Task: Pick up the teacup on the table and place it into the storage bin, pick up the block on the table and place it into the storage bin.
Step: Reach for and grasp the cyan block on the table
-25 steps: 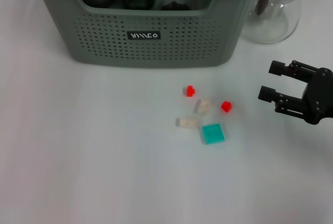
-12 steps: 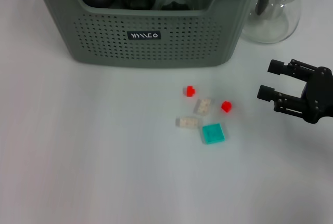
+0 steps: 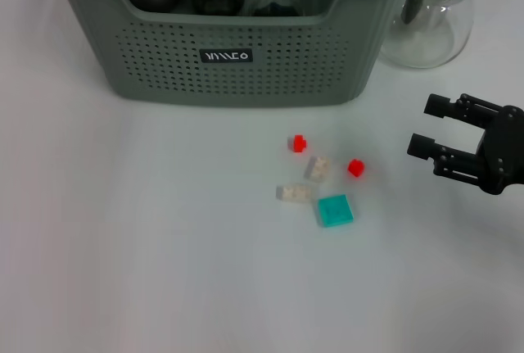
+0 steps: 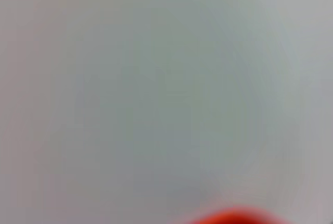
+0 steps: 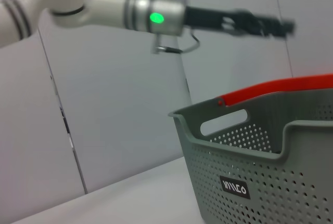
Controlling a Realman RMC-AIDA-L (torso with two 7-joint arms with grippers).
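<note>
So my right tool [image 3: 432, 128] hangs wide and empty; blocks [image 3: 335, 210] lie unpicked nearby on the surface [image 3: 164, 246], storage bin [image 3: 237, 54] beyond.

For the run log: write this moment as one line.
right tool: open, right of blocks | left tool: above grey-green perforated plastic storage bin | teal square block: on table

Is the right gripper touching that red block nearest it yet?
Apart. The head view shows bare table between the open right gripper and the nearest red block.
</note>
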